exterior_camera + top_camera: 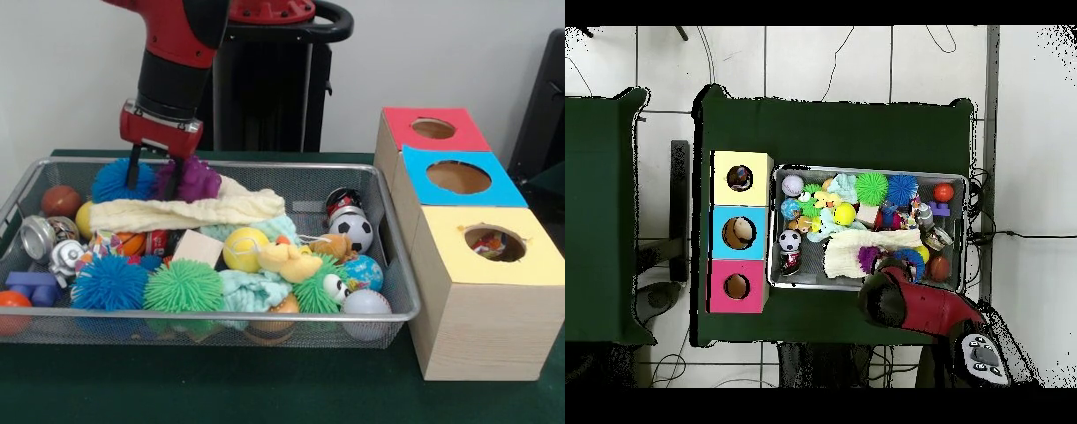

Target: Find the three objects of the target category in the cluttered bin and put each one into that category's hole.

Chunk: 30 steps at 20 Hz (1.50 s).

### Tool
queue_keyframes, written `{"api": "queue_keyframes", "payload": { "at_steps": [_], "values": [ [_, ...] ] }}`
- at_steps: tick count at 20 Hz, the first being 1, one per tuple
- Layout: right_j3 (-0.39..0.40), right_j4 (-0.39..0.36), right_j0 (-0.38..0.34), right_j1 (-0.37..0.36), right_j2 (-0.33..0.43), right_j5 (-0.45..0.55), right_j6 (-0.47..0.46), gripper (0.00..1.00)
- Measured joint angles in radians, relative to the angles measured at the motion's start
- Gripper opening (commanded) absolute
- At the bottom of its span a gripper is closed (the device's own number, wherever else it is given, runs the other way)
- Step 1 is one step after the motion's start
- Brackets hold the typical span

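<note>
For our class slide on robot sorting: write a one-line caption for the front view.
Sawyer's gripper dips into the far side of the bin beside three boxes.

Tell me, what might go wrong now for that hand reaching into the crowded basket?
1. The hand is down at the far side, among a blue spiky ball, a purple spiky ball and the cream cloth, none of them dotted fabric. It could grab the wrong thing.
2. The cream cloth lies right under it and might snag and drag along.
3. The bin is so crowded that a dotted piece, such as the scrap at, may be missed.
</note>
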Motion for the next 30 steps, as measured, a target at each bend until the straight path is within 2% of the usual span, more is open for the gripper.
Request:
{"api": "queue_keyframes", "payload": {
  "at_steps": [8, 11, 15, 16, 20, 23, 24, 30],
  "values": [
    [-0.034, 0.069, 0.000, 0.054, -0.044, -0.017, 0.000, 1.00],
    [-0.036, 0.078, -0.014, 0.071, -0.044, -0.066, 0.000, 1.00],
    [-0.034, 0.058, -0.071, 0.083, -0.013, -0.143, 0.000, 1.00],
    [-0.029, 0.024, -0.117, 0.083, 0.021, -0.181, 0.000, 1.00],
    [-0.013, -0.051, -0.192, 0.072, 0.082, -0.226, 0.000, 1.00],
    [-0.002, -0.109, -0.241, 0.057, 0.133, -0.239, 0.000, 1.00],
    [0.006, -0.152, -0.277, 0.049, 0.176, -0.241, 0.000, 1.00],
    [0.034, -0.232, -0.353, 0.041, 0.288, -0.241, 0.000, 1.00]
  ]
}}
